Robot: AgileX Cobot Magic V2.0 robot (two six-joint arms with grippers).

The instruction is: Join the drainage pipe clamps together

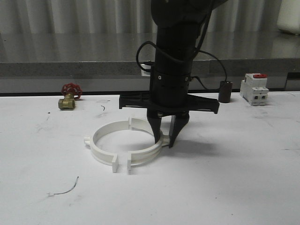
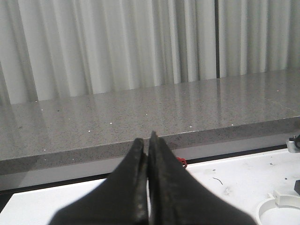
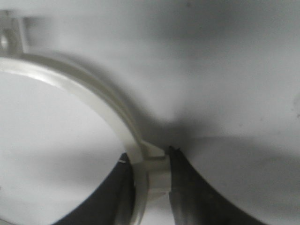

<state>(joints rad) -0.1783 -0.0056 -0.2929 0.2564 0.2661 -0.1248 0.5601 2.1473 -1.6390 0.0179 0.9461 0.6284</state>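
right pincer (image 1: 165, 136) pinches the smooth white semicircular clamp half (image 1: 145, 152); left pincer (image 2: 148, 154) pressed together.

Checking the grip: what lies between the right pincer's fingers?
The right white plastic half-ring clamp, at its outer lug, sits between the right pincer fingers, seen in the right wrist view.

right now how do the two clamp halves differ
The right clamp half sits between the right gripper fingers at its outer lug; the left clamp half lies free, its lug pointing left. The right half's front tab sits slightly nearer the camera than the left's, with a small gap between them. Both are white half-rings lying flat on the table.
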